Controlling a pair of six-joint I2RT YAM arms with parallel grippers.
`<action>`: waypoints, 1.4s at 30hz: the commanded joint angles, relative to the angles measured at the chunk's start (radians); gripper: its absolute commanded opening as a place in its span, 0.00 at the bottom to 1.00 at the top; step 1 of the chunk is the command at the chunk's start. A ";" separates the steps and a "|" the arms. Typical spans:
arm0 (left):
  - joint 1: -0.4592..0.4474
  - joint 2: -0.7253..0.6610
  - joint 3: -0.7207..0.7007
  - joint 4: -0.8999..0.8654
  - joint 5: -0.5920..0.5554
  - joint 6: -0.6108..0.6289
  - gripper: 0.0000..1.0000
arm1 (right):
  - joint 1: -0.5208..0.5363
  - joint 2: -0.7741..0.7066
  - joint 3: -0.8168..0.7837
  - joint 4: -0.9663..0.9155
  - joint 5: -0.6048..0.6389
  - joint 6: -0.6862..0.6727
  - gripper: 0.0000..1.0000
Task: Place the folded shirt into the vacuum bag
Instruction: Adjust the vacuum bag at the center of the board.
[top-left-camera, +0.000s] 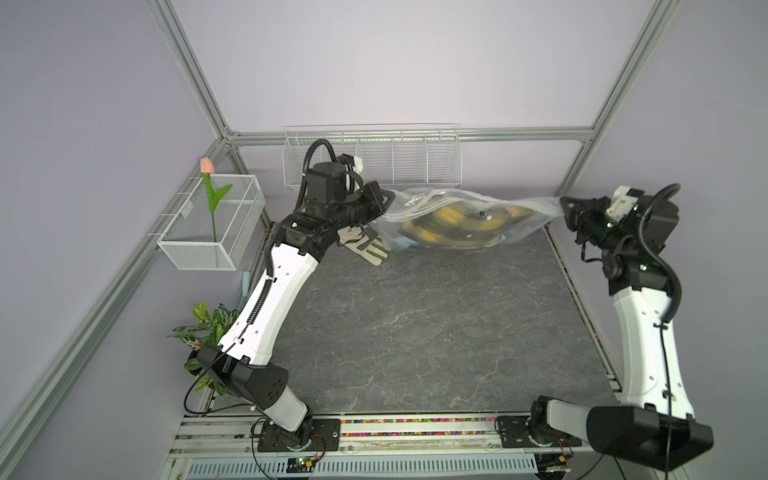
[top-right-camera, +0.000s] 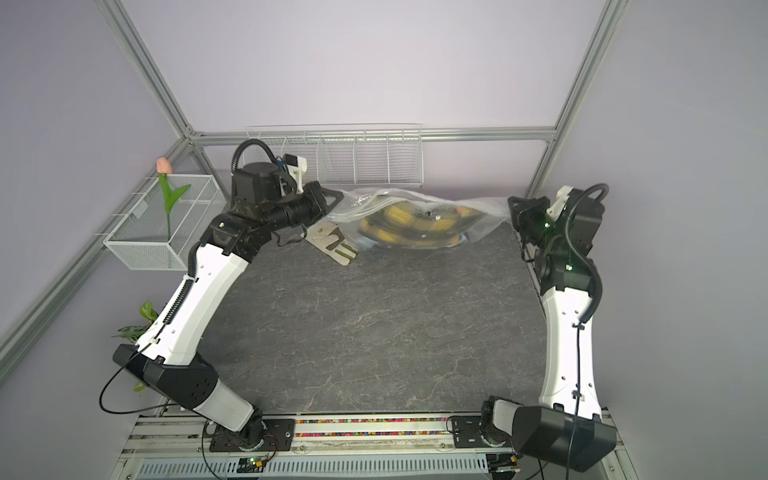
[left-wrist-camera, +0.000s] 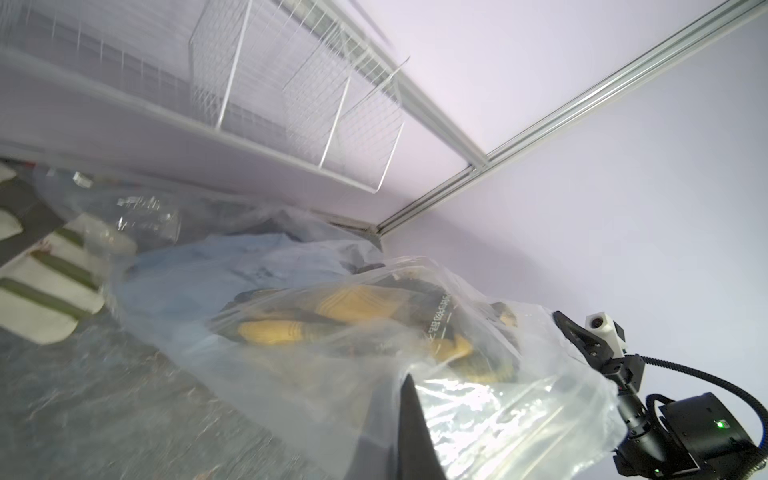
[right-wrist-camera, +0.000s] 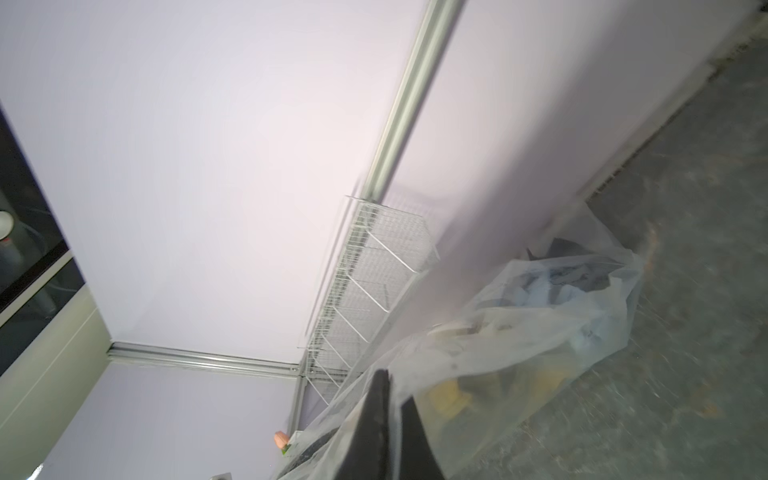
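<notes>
Bag (top-left-camera: 530, 208) stretches between both pincers: left pincer (top-left-camera: 389, 198) clamps one end, right pincer (top-left-camera: 564, 204) the other, shirt (top-left-camera: 453, 227) inside, sagging onto the desk (top-left-camera: 415, 332).

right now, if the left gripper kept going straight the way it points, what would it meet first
The left gripper is shut on the vacuum bag, so more bag plastic first, then probably the yellow-and-black garment inside.

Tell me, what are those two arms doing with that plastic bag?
Each arm pinches one end of a clear plastic bag at the back of the table. The left gripper and the right gripper hold it spread between them. Folded clothes, yellow-and-black over pale blue, already sit inside.
</notes>
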 joint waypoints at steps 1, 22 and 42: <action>0.019 0.024 0.140 -0.049 0.023 -0.029 0.00 | -0.012 0.091 0.204 -0.011 -0.048 0.027 0.07; -0.012 -0.430 -0.880 0.291 0.117 -0.146 0.11 | -0.005 -0.334 -0.724 0.092 -0.154 -0.009 0.07; -0.146 -0.515 -0.724 -0.126 -0.199 0.151 0.47 | 0.015 -0.406 -0.405 -0.635 0.273 -0.658 0.65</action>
